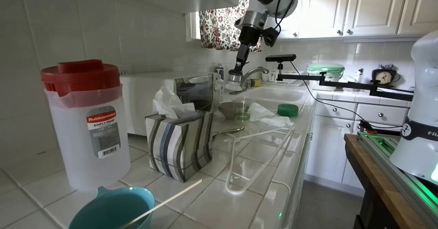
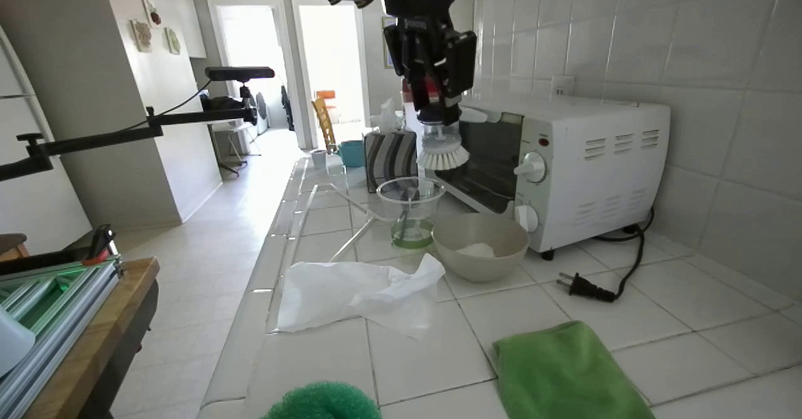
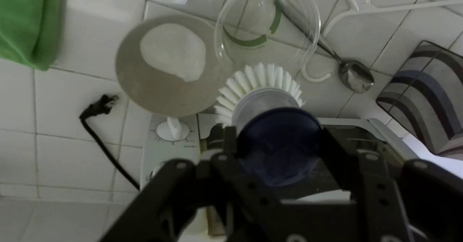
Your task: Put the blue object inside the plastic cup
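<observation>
My fingers hold the blue-capped brush, one on each side of its cap. My arm extends downward at a slant in an exterior view, and the bristles point down. The brush is outside the plastic cup: in both exterior views it hangs higher than the cup and to one side. The cup stands upright on the tabletop, just beside the bowl. The dark blue of the cap is clear in the wrist view only. The green cloth and the plug appear in the wrist view and in an exterior view. The sink and, farther back, the clock appear in an exterior view only.
</observation>
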Controlling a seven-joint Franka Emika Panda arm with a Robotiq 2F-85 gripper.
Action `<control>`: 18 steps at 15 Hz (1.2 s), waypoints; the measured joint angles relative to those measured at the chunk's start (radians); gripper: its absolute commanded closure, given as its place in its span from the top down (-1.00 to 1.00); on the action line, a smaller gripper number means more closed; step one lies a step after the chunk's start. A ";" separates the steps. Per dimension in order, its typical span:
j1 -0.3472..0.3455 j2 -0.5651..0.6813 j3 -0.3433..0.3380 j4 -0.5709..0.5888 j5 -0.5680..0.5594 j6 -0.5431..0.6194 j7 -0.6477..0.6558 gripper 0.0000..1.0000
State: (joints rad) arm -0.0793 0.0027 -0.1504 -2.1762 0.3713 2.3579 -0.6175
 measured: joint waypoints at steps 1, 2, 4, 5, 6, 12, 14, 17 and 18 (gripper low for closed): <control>0.000 0.010 0.004 0.006 0.000 -0.010 0.000 -0.29; 0.000 0.021 0.008 0.014 0.000 -0.022 0.000 -0.29; -0.001 0.041 0.015 0.027 0.000 -0.042 0.000 -0.29; -0.001 0.050 0.018 0.034 -0.001 -0.053 0.001 -0.29; -0.002 0.058 0.020 0.041 -0.001 -0.062 0.001 -0.29; -0.004 0.068 0.024 0.059 -0.010 -0.103 0.006 -0.29; -0.004 0.068 0.025 0.061 -0.024 -0.106 0.010 -0.29; -0.005 0.070 0.025 0.061 -0.063 -0.107 0.032 -0.29; -0.005 0.071 0.025 0.061 -0.072 -0.109 0.039 -0.29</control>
State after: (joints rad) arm -0.0841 0.0741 -0.1250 -2.1157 0.2989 2.2492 -0.5783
